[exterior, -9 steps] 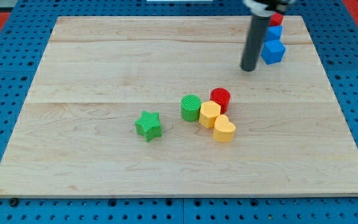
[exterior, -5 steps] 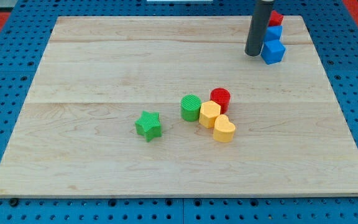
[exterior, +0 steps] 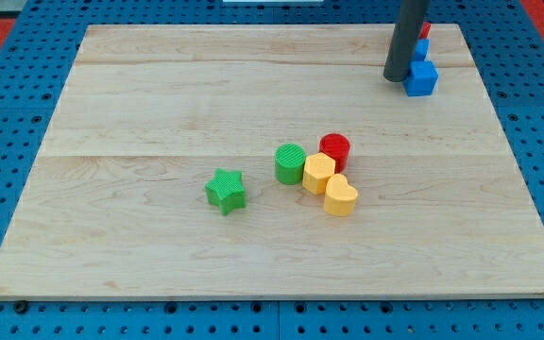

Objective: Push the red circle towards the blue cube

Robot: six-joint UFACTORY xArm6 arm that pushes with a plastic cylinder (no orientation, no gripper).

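Observation:
The red circle (exterior: 335, 149) stands near the board's middle, touching a yellow hexagon block (exterior: 318, 174). The blue cube (exterior: 421, 78) sits near the view's top right. My tip (exterior: 397, 78) rests on the board just left of the blue cube, touching or nearly touching it. The rod partly hides a second blue block (exterior: 423, 49) and a red block (exterior: 425, 30) behind the cube. The tip is far from the red circle, up and to the right of it.
A green cylinder (exterior: 290, 162) sits left of the yellow hexagon. A yellow heart (exterior: 340, 196) lies just below the hexagon. A green star (exterior: 226, 190) lies further left. The wooden board (exterior: 159, 94) lies on a blue pegboard.
My tip has moved up and to the right, from left of the blue cube to right against it. The blue cube has shifted slightly right. The middle blocks have not moved.

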